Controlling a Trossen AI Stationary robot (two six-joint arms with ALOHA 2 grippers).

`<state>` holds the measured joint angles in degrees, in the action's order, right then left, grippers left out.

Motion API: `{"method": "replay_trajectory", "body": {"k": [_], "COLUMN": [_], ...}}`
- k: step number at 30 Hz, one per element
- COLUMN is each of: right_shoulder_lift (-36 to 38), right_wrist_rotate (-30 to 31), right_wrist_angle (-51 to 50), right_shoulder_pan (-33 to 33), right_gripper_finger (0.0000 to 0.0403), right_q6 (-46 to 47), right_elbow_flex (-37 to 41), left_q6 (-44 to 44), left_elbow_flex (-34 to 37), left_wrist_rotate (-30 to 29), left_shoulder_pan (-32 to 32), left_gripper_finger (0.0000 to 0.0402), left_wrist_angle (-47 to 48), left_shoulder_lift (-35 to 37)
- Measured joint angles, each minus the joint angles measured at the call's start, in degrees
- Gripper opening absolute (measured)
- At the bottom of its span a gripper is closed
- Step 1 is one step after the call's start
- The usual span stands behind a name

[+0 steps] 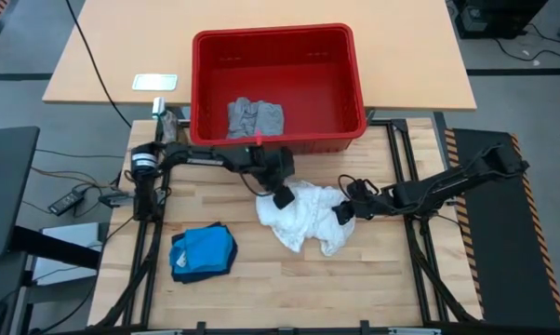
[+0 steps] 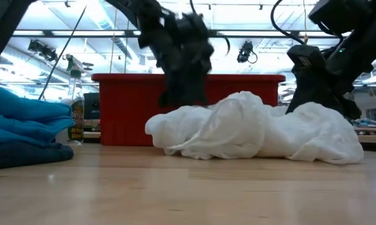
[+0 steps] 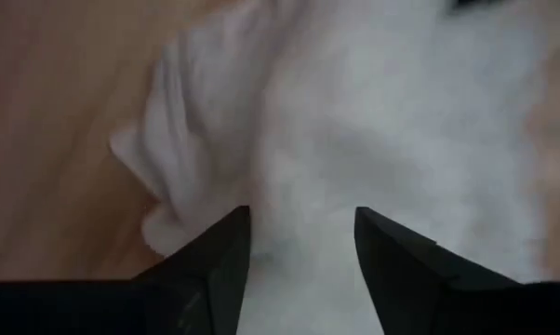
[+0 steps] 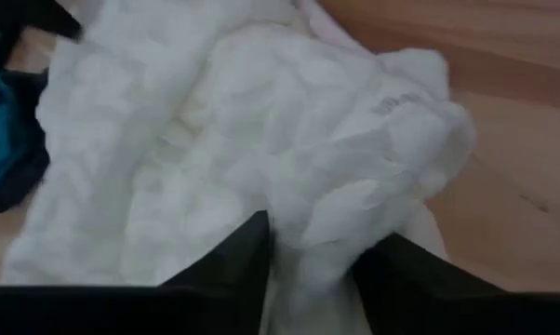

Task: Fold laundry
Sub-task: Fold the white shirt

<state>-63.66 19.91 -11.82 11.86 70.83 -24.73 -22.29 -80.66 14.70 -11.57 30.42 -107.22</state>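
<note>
The white garment (image 1: 299, 219) lies crumpled in the middle of the table, a low heap in the low view (image 2: 257, 128). My left gripper (image 1: 282, 197) is open at its far left edge, its fingers standing on either side of a patch of white cloth (image 3: 373, 121). My right gripper (image 1: 343, 212) is on the heap's right side, partly open around a bunch of it. The bright blue garment (image 1: 204, 247) rests folded on the dark navy one (image 2: 25, 156) near the table's left front. The light grey garment (image 1: 254, 118) lies in the red basket. My left gripper (image 3: 301, 251) points down at the white garment's far left edge; whether its fingers (image 3: 220, 256) touch the cloth I cannot tell. My right gripper (image 4: 313, 270) has a raised bunch of several layers (image 4: 308, 237) at the white garment's right side between its two parted fingers, slanting down from the table's right. The garment lies slack on the table.
The red plastic basket (image 1: 275, 35) stands at the table's far edge, just behind the white heap. A spray bottle (image 2: 75, 106) stands left of the basket. Bare wood shows along the near edge and at the right front of the table.
</note>
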Motion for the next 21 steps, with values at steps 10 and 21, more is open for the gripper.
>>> {"method": "replay_trajectory", "body": {"k": [10,21], "right_shoulder_lift": [6.1,12.4], "right_wrist_rotate": [1.5,-0.7], "right_wrist_angle": [0.5,0.6], "right_shoulder_pan": [0.0,-3.7], "right_gripper_finger": [0.0183,0.0169], "right_q6": [0.5,-10.2], "right_elbow_flex": [-0.5,-2.5], "left_q6": [-2.8,0.8], "left_elbow_flex": [-1.1,-1.1], "left_wrist_rotate": [-1.4,-2.2], "left_shoulder_pan": [-0.7,9.6], "left_gripper_finger": [0.019,0.019], "left_wrist_angle": [-1.3,-8.1], "left_shoulder_lift": [12.5,5.8]}}
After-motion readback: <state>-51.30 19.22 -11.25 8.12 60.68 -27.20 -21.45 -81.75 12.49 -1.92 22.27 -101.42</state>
